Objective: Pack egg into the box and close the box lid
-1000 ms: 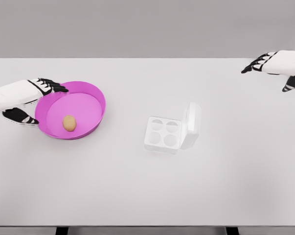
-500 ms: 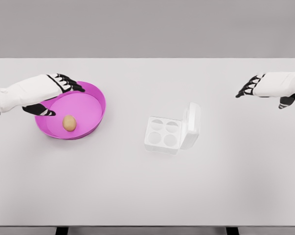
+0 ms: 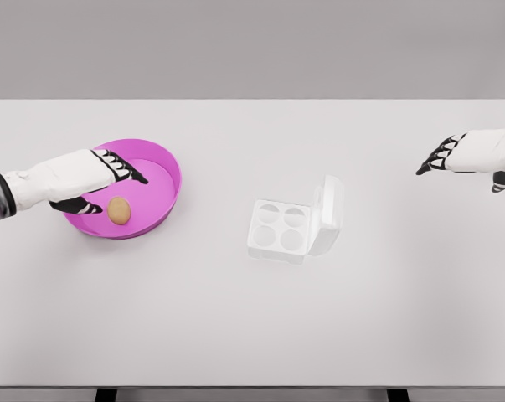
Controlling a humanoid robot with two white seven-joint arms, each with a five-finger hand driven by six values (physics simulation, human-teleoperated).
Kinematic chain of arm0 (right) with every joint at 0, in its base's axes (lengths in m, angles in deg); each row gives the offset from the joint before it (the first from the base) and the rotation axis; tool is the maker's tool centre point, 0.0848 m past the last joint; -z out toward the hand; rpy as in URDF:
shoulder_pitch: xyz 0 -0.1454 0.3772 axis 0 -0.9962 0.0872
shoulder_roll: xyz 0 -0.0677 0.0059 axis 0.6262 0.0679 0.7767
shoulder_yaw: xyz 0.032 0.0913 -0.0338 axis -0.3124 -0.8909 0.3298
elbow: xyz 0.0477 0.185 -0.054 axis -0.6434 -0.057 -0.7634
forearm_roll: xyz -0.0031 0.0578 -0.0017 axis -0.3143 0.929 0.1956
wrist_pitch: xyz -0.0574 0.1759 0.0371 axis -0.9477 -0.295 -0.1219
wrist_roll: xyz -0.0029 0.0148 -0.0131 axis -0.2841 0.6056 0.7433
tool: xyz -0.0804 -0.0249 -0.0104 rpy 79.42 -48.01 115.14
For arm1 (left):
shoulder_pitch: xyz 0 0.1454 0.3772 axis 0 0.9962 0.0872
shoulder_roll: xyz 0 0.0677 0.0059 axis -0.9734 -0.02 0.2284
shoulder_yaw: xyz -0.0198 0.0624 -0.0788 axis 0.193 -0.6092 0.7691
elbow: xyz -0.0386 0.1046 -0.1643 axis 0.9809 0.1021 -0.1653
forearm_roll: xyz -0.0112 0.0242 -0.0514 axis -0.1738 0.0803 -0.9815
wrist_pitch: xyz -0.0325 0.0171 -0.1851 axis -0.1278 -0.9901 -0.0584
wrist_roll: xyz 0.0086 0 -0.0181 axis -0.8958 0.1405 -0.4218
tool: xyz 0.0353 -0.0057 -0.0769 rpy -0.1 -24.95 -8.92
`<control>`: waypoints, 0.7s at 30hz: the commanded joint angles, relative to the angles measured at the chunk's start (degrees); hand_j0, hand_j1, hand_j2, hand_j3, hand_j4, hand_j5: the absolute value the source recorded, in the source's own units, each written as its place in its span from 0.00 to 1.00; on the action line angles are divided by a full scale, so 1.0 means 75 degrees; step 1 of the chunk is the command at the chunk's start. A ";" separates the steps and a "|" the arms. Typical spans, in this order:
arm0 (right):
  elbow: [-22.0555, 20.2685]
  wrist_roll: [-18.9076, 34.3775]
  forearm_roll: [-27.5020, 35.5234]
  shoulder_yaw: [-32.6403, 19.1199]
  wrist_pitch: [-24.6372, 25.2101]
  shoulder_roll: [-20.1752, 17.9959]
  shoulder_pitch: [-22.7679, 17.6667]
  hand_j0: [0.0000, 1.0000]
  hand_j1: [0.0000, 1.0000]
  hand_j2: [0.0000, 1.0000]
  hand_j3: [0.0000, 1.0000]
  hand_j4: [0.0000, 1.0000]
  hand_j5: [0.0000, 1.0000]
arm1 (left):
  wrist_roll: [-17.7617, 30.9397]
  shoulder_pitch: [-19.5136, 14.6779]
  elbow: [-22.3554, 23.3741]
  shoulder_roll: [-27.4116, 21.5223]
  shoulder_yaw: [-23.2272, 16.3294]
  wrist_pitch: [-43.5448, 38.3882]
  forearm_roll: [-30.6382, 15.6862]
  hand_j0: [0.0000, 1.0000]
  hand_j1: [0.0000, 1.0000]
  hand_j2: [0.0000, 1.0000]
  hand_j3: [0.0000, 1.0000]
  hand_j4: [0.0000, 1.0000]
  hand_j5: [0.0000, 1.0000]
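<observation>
White table (image 3: 235,327) fills the head view, with a grey wall behind. Largest object on it: a magenta round dish (image 3: 164,167), shallow-walled, at left of centre. Next: a white four-cup egg box (image 3: 281,228) near the middle of the table, well apart from the dish; its hinged lid (image 3: 329,213) stands open, propped up along the box's right side, and all four cups read empty. Left hand (image 3: 85,174) reaches over the dish's left half, palm down, fingers (image 3: 122,163) extended and loosely spread, thumb below them, closed on nothing. Right hand (image 3: 474,152) hovers at the far right edge of the table, well away from the box, fingers relaxed and slightly fanned, holding nothing. Smallest item: the brown egg (image 3: 118,210), lying on the dish floor toward its left-front, just right of the left hand's thumb; whether the thumb touches it cannot be told. Egg's long axis runs roughly up-down in the view, slightly tilted; which end is the blunter one is not resolvable. Judgement on handling: light, rigid but brittle shell, smooth and curved, so prone to roll or squirt out of a hard pinch. Best taken across its short axis, thumb opposing two or three fingers around the widest girth, with modest force, then lowered end-first into a cup. Dish wall may crowd the approach from the left.
</observation>
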 commanded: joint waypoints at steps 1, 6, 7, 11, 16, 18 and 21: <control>-0.0006 -0.0001 0.0023 -0.0020 0.0015 -0.0014 0.0000 1.00 1.00 1.00 1.00 1.00 1.00 | -0.0003 0.0000 0.0000 -0.0033 -0.0107 -0.0022 -0.0021 0.85 0.85 0.85 0.85 0.85 0.85; -0.0064 -0.0001 0.0035 -0.0032 0.0015 -0.0072 -0.0047 1.00 1.00 1.00 1.00 1.00 1.00 | -0.0003 0.0012 0.0012 -0.0044 -0.0142 -0.0022 -0.0021 0.83 0.83 0.83 0.83 0.83 0.83; -0.0099 -0.0001 0.0035 -0.0043 0.0015 -0.0084 -0.0047 1.00 1.00 1.00 1.00 1.00 1.00 | -0.0003 0.0000 0.0023 -0.0045 -0.0189 -0.0022 -0.0021 0.83 0.83 0.83 0.83 0.83 0.83; -0.0100 -0.0001 0.0035 -0.0043 0.0015 -0.0084 -0.0047 1.00 1.00 1.00 1.00 1.00 1.00 | -0.0003 0.0059 0.0082 -0.0021 -0.0224 -0.0022 0.0108 0.83 0.83 0.83 0.83 0.83 0.83; -0.0111 -0.0001 0.0035 -0.0043 0.0015 -0.0072 -0.0047 1.00 1.00 1.00 1.00 1.00 1.00 | -0.0003 0.0141 0.0094 -0.0009 -0.0212 -0.0022 0.0202 0.80 0.80 0.80 0.80 0.80 0.80; -0.0111 -0.0001 0.0035 -0.0043 0.0015 -0.0072 -0.0047 1.00 1.00 1.00 1.00 1.00 1.00 | -0.0003 0.0141 0.0106 0.0002 -0.0224 -0.0022 0.0213 0.80 0.80 0.80 0.80 0.80 0.80; -0.0111 -0.0001 0.0035 -0.0043 0.0015 -0.0072 -0.0047 1.00 1.00 1.00 1.00 1.00 1.00 | -0.0003 0.0141 0.0211 0.0038 -0.0224 -0.0022 0.0260 0.80 0.80 0.80 0.80 0.80 0.80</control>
